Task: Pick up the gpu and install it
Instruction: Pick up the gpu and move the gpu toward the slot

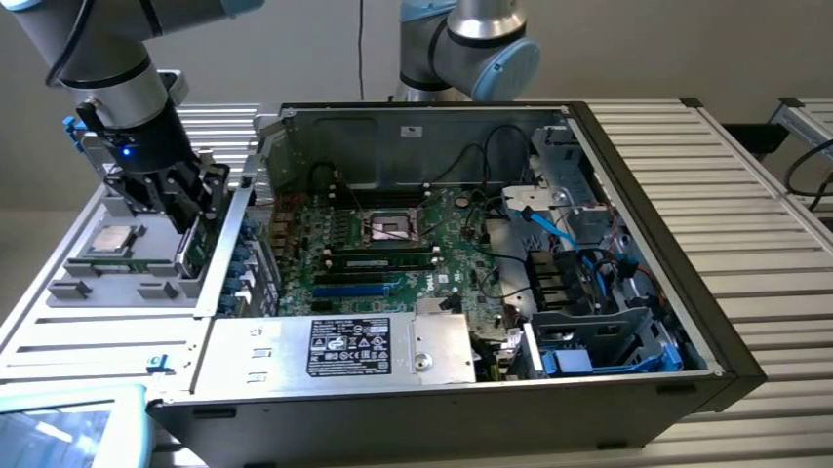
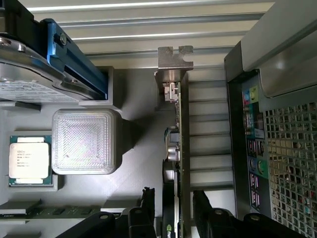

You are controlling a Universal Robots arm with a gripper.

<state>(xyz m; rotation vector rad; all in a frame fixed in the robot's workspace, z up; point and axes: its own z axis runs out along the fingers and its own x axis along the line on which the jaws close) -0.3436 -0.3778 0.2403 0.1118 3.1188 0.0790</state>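
- Exterior view takes in the whole open black computer case on the ribbed aluminium worktop. Inside it lie the large green motherboard and a silver power-supply box with a black label.
- On this view's left, the black claw hangs over a grey moulded parts tray just beside the case.
- Under the claw, the gpu, a small green circuit card, shows as a thin green strip standing in the tray.
- Wrist view brings the tray close, with a silver-lidded processor chip and a translucent white square block in it.
- It also shows the case's rear port panel, which runs alongside the gpu.
- The claw stands wide, one black finger on each side of the card, with a sliver of space visible on both sides; it holds nothing.
- The card stands on edge, seen edge-on.
- Its long axis runs parallel to the port panel.
- Its thin silver metal bracket is at the end away from the claw.
- Its black fan block faces the white block, away from the case.
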